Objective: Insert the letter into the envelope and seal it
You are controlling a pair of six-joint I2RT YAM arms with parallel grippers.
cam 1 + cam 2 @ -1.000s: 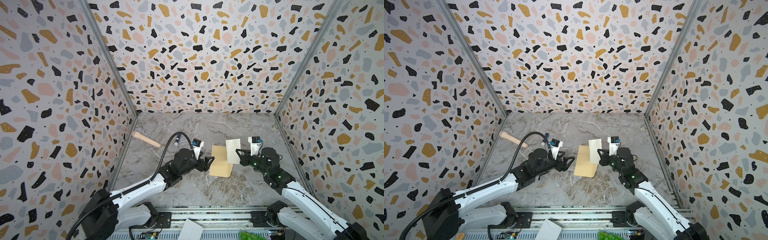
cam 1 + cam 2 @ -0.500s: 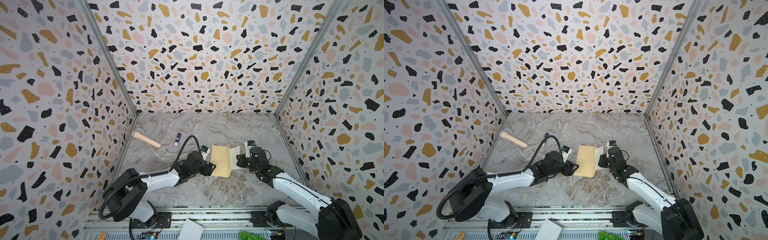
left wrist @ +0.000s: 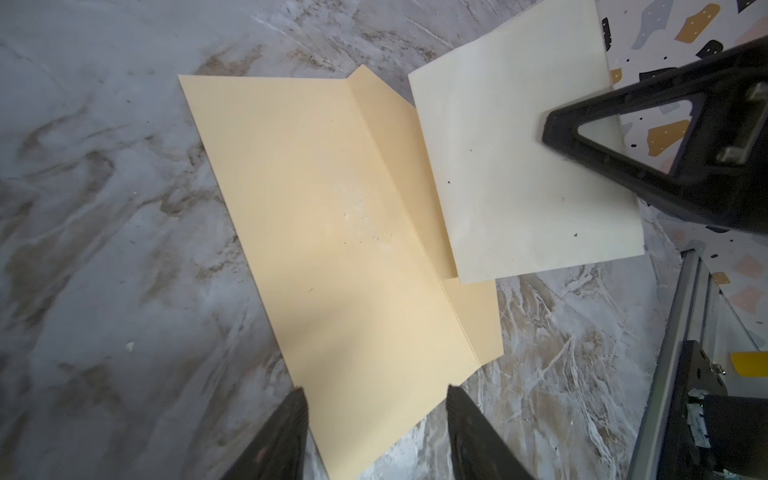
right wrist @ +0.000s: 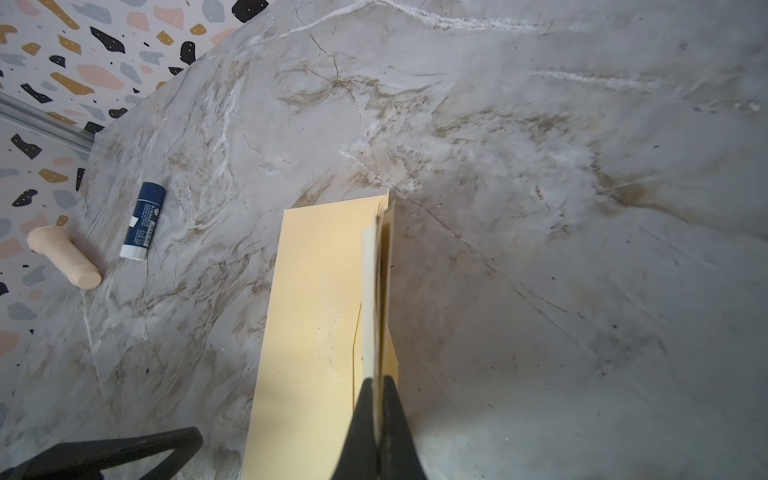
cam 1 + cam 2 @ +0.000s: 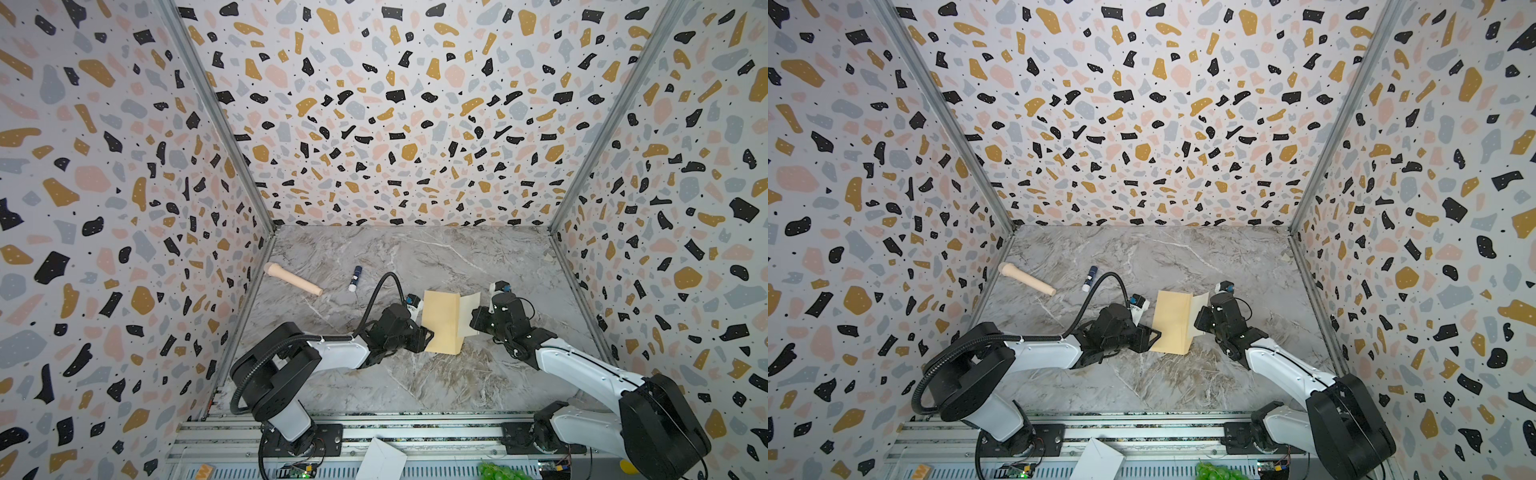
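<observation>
The envelope (image 5: 442, 322) lies flat on the marble tabletop (image 5: 415, 386), its flap (image 3: 478, 316) open toward the right arm. The left gripper (image 3: 376, 395) sits at the envelope's near left corner, fingers spread to either side of that corner. The right gripper (image 4: 378, 382) has its fingers pressed together on the letter (image 3: 511, 166), holding it on edge with its lower edge over the flap by the crease. Whether it enters the pocket cannot be determined. A glue stick (image 5: 354, 279) and a wooden handle (image 5: 293, 279) lie well apart, far left.
</observation>
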